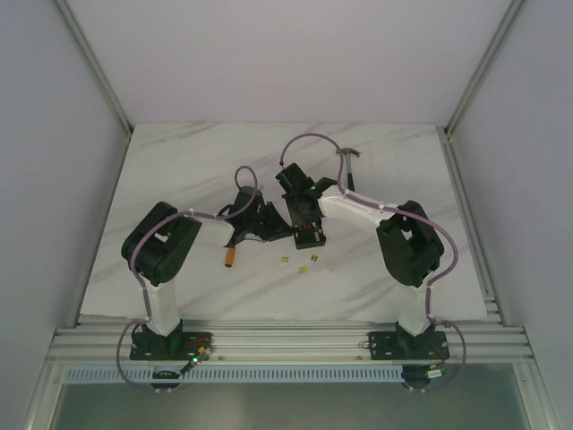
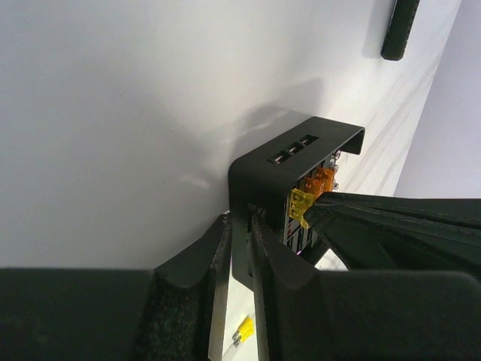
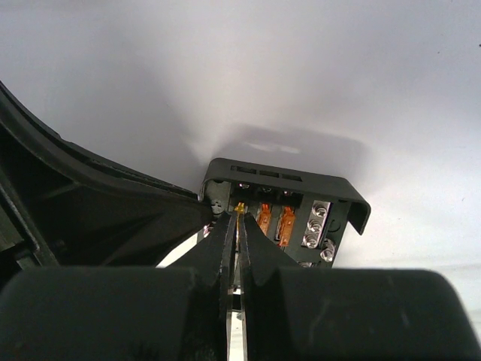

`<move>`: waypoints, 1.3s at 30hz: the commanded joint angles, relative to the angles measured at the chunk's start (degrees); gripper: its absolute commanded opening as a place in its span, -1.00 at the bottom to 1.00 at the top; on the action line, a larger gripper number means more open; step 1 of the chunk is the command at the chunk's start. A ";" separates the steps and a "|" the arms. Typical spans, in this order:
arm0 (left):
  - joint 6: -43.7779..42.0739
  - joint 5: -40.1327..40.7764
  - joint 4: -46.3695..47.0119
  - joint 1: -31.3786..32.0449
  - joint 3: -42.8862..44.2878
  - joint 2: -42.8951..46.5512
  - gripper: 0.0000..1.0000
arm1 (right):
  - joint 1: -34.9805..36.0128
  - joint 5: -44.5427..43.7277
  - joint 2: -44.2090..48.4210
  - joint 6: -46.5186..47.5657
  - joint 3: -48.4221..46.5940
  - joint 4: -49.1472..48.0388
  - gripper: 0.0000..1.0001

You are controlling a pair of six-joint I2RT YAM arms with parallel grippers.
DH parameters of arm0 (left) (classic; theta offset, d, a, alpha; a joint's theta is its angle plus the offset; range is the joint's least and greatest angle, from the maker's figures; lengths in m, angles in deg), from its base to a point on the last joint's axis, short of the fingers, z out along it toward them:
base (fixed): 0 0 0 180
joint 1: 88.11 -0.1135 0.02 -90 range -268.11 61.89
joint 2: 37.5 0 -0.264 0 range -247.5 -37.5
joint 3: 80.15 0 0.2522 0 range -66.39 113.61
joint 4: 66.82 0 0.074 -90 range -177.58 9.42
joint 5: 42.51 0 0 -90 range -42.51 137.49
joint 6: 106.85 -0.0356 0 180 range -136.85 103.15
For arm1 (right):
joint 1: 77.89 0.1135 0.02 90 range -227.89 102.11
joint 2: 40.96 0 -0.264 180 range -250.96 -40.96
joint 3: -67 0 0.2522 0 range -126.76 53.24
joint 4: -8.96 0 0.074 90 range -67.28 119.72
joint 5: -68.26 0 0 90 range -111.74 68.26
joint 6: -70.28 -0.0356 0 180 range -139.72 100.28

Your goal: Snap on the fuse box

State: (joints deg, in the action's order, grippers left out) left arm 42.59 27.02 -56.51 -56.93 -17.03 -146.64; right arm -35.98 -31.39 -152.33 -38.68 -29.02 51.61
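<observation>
- The fuse box (image 2: 301,150) wall clamped in the left gripper (image 2: 240,226) disappears between its fingers. The box's far half is covered by the right gripper.
- Only a sliver of the yellow fuse (image 3: 240,207) shows at the right gripper's (image 3: 238,222) tips. The rest is behind the pads.
- Far beyond the left gripper, off to its right, a dark bar (image 2: 398,30) is cut off by the top edge and cannot be identified.
- In the overhead view, the yellow specks (image 1: 313,261) just in front of the grippers are too small to identify.
</observation>
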 commanded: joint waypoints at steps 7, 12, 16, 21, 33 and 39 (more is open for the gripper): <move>-2.44 3.85 -7.81 -0.15 -0.41 -2.48 -0.51 | -1.24 0.55 -0.38 1.78 4.25 2.98 -0.89; -2.40 3.93 -7.75 -0.11 -0.40 -2.42 -0.51 | -0.89 2.18 -2.06 2.04 4.52 2.57 -0.98; -2.40 3.88 -7.78 -0.11 -0.32 -2.39 -0.51 | -0.78 2.75 -3.40 1.96 4.96 2.71 -1.00; -2.40 4.04 -7.79 -0.10 -0.53 -2.27 -0.51 | -0.82 1.23 -4.48 1.48 6.74 3.48 -1.00; -2.35 4.13 -7.86 -0.09 -1.34 -2.00 -0.52 | -1.13 -0.26 -6.27 2.37 9.26 5.67 -1.00; -2.38 4.20 -7.84 -0.14 -1.29 -2.05 -0.52 | -1.74 -2.78 -7.50 1.96 11.38 6.40 -1.00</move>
State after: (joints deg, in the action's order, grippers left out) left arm 42.46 27.19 -57.23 -56.91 -16.75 -146.64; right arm -36.59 -30.17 -151.31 -37.85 -25.06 47.50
